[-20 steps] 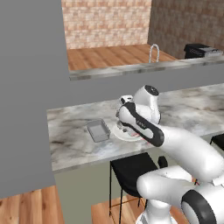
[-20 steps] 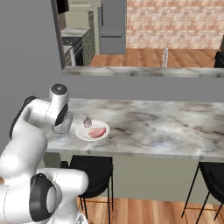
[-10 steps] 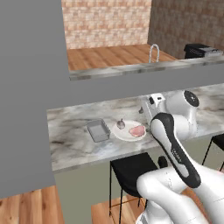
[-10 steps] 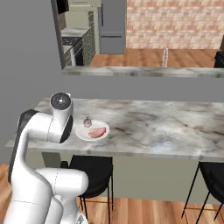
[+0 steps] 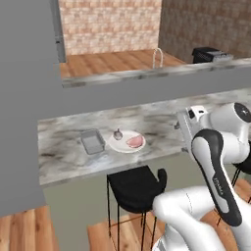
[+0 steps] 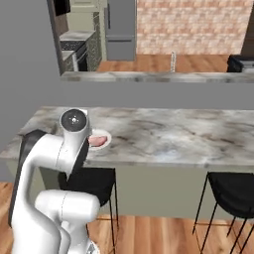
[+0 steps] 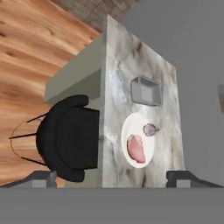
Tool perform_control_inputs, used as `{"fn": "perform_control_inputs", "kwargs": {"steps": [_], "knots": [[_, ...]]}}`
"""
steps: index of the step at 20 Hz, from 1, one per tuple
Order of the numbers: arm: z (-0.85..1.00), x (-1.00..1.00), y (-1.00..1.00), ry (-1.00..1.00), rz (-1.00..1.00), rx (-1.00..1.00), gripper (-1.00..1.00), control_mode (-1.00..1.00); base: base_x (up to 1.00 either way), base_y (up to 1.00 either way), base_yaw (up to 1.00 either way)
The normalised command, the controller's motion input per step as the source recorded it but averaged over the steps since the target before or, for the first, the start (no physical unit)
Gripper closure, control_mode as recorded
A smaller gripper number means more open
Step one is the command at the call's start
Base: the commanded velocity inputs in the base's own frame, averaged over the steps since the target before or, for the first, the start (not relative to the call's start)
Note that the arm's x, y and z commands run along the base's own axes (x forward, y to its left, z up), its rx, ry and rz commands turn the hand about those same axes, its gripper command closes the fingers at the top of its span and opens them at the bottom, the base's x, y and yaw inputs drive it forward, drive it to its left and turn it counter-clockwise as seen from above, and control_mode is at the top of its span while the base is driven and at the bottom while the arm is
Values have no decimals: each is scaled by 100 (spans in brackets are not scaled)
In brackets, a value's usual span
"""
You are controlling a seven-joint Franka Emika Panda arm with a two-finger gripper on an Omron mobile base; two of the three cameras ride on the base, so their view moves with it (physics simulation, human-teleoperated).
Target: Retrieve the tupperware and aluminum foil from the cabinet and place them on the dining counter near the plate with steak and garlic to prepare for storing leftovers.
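Small grey translucent tupperware tub (image 5: 92, 141) set near the marbled dining counter's (image 5: 63, 162) left end, just beside the round white plate (image 5: 122, 146) with steak (image 5: 134, 142) and garlic (image 5: 118, 134), ready for leftovers. Gripper (image 7: 112, 178) spread wide, holding nothing, high above.

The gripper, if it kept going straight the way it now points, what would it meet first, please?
Probably the bare marble near the counter's front edge, which lies about centred ahead of the open gripper; depth is unclear.
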Motion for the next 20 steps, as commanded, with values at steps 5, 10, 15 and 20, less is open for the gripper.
{"fn": "perform_control_inputs", "kwargs": {"steps": [5,10,15,20], "knots": [[0,0,0,0,0,0,-100,100,-11,-100,-25],[0,0,0,0,0,0,-100,100,18,-100,-39],[0,0,0,0,0,0,-100,100,7,-100,-63],[0,0,0,0,0,0,-100,100,2,-100,-69]]}}
